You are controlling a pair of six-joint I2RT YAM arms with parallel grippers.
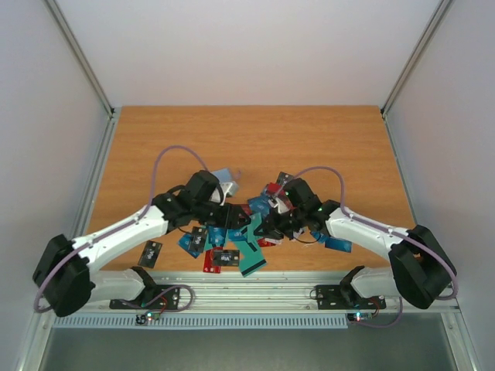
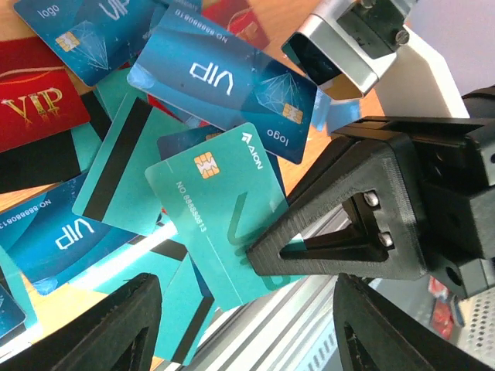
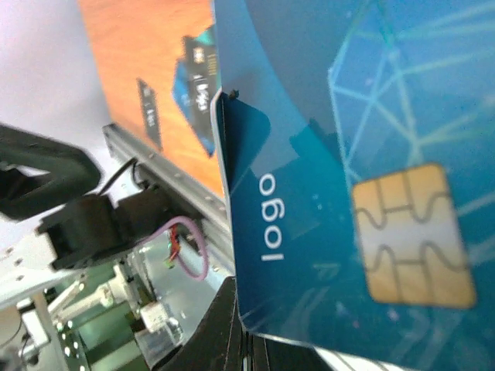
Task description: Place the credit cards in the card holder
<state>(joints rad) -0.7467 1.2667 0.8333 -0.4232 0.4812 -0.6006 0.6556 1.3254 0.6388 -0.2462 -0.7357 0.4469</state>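
Several credit cards (image 1: 224, 243) lie in a heap at the table's near middle, where both grippers meet. In the left wrist view my right gripper (image 2: 259, 255) is shut on the edge of a teal chip card (image 2: 216, 209), which hangs out over the table's near rail; from above that card (image 1: 251, 251) shows below the right gripper (image 1: 268, 226). A blue "logo" card (image 3: 348, 154) fills the right wrist view above the shut fingers (image 3: 232, 332). My left gripper (image 2: 246, 290) stands open just below the teal card, holding nothing. The card holder is partly in view behind my left gripper.
A red VIP card (image 2: 35, 104) and blue VIP cards (image 2: 224, 85) overlap in the heap. Black cards (image 1: 151, 252) lie apart at the left. The aluminium rail (image 1: 255, 282) runs along the near edge. Bare wooden table (image 1: 247, 139) stretches behind the heap.
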